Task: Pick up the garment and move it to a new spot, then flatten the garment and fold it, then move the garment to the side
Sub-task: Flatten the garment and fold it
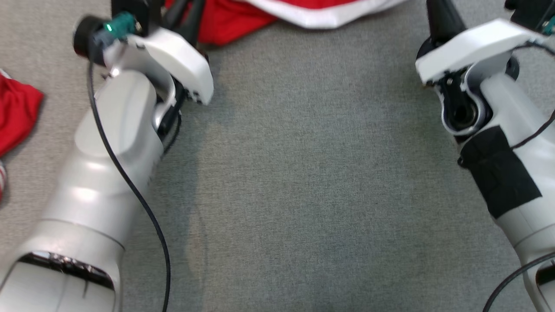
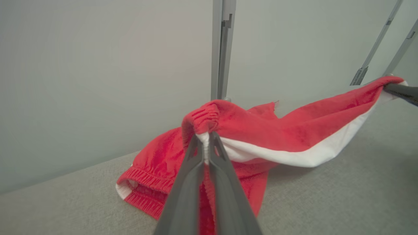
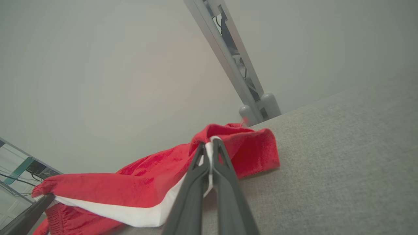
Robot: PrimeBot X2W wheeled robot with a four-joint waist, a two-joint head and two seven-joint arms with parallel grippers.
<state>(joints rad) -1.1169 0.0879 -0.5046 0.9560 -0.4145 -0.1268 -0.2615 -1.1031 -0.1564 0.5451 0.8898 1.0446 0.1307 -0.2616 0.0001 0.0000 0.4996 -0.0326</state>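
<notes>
Grey table spread beneath both pale forearms. Red garment with white band strung between the two tools, one end raised off the table, the rest slumped on it near the far edge. Left tool clamped tight on the gathered elastic hem. Right tool pinched closed on a white-edged corner. Second red cloth lying apart at the table's left edge.

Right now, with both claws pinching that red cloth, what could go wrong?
The left gripper and right gripper each pinch only a thin edge of the garment, so it might slip free. Its lower part lies bunched on the grey surface and could drag or crumple further. Another red cloth beside the left arm might get snagged.
</notes>
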